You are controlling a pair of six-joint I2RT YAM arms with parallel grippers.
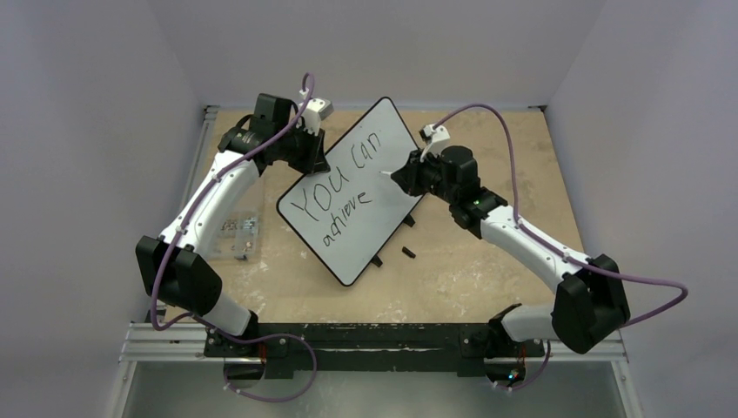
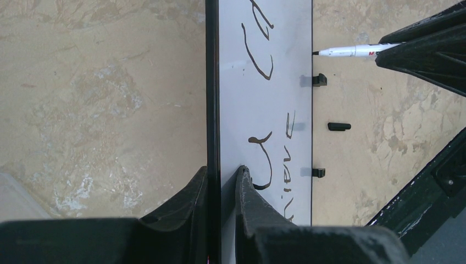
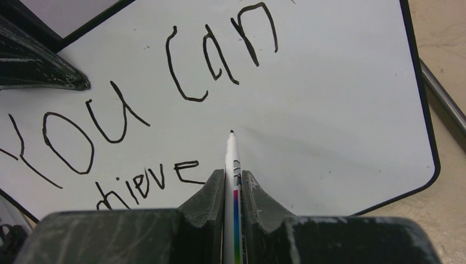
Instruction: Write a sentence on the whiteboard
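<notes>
The whiteboard (image 1: 365, 218) lies tilted on the table, white with a thin black frame. The sentence (image 1: 335, 192) reads "You can" over "achieve" in black marker; it also shows in the right wrist view (image 3: 137, 115). My left gripper (image 2: 222, 181) is shut on the whiteboard's upper left edge (image 2: 213, 110), one finger on each face. My right gripper (image 3: 233, 181) is shut on a white marker pen (image 3: 231, 157), its tip just over bare board to the right of "achieve". In the left wrist view the pen (image 2: 351, 51) shows beside the whiteboard's far edge.
A small black cap (image 1: 407, 252) lies on the tan table (image 1: 470, 270) below the whiteboard's lower edge; it also shows in the left wrist view (image 2: 338, 126). Small clear parts (image 1: 242, 231) sit by the left arm. Grey walls enclose the table.
</notes>
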